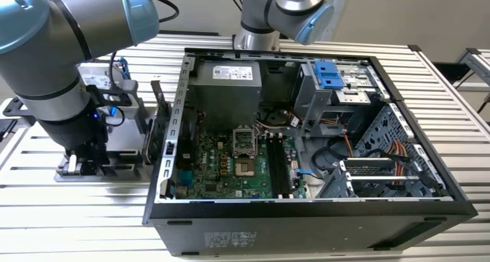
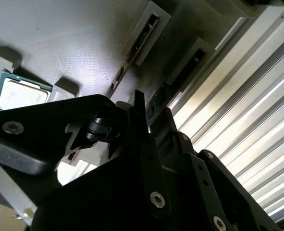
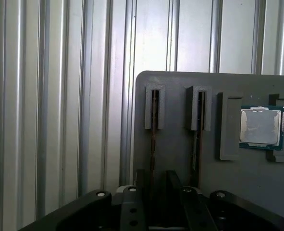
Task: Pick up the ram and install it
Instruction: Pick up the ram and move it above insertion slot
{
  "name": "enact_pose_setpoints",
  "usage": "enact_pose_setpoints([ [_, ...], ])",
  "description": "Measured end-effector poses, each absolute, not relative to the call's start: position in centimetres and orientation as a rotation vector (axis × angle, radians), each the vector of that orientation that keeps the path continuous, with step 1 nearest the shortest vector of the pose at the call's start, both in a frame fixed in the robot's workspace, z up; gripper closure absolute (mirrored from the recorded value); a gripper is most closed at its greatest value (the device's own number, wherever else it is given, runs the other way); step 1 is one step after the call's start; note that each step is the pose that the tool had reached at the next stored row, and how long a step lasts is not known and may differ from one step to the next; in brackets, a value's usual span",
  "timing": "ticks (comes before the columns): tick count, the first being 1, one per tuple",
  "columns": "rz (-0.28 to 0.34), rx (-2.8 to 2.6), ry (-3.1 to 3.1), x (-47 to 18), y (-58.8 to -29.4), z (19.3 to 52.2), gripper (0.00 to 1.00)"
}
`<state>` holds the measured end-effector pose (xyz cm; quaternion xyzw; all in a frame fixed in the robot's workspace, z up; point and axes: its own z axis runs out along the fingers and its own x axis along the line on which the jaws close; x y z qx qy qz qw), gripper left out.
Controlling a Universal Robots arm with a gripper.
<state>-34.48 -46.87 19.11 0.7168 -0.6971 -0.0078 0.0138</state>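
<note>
You are getting bright, even light in the exterior view, with the front of the computer case [image 1: 306,230] sitting in shade. In the second wrist view the slatted table [image 2: 250,120] is glaring white and the gripper [image 2: 151,108] is showing near-black.

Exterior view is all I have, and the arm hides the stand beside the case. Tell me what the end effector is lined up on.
Observer: In the first wrist view the end effector is down at the ram, a dark stick standing on edge in a slot of the grey holder.
Operator: Report the fingers.
Observer: Open. There is one finger on each side of that stick, with a gap showing between them.
Operator: List what else sits on that holder.
Observer: A second stick stands in the neighbouring slot, and a processor chip lies in a pocket beyond it.
</note>
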Motion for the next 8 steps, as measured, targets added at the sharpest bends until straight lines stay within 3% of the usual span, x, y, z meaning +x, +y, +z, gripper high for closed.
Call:
enact_pose_setpoints([
  [8, -0.024, 2.239, -2.164, -34.48, -47.06, 19.12, 0.0],
])
